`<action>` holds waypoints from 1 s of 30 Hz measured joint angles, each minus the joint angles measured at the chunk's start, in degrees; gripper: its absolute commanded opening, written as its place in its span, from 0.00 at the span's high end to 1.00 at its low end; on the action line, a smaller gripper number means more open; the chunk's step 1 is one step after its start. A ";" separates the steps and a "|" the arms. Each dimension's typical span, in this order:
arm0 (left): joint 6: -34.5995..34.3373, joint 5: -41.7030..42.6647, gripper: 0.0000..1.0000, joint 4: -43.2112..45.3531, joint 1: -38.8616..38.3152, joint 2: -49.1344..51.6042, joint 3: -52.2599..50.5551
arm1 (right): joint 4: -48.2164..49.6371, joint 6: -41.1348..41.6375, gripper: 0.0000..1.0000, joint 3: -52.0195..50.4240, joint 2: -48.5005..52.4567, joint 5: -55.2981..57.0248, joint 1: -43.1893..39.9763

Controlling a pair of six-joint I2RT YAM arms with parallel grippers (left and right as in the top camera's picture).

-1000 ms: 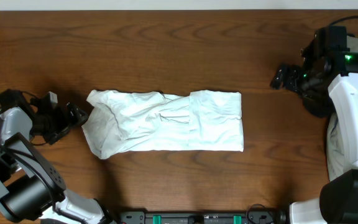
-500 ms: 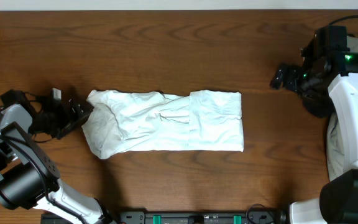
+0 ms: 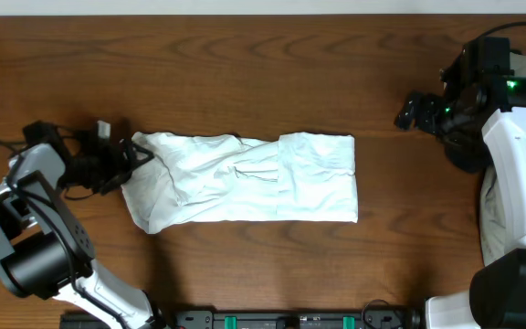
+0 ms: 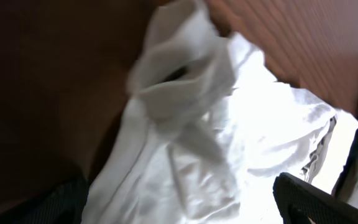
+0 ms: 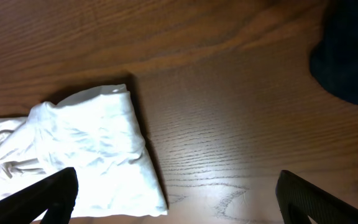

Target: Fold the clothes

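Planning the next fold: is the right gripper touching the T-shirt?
Apart. The overhead view shows the right gripper over bare table, well right of the T-shirt edge.

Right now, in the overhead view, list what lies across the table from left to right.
left pincer → shirt → right pincer

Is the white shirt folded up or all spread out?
Folded up. The white shirt lies on the table as a narrow, wrinkly strip with layers overlapping; its left end is bunched.
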 measured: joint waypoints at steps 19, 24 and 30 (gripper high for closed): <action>-0.83 2.56 0.24 0.17 -1.31 2.12 0.55 | -0.09 -0.17 0.01 0.00 0.00 -0.87 0.00; -0.61 2.75 0.30 -0.39 -1.49 2.99 0.52 | -0.15 -0.20 0.01 0.00 0.00 -1.09 0.00; -0.59 2.84 0.29 -0.98 -1.53 3.08 0.55 | -0.09 -0.20 0.01 0.00 0.00 -1.09 0.00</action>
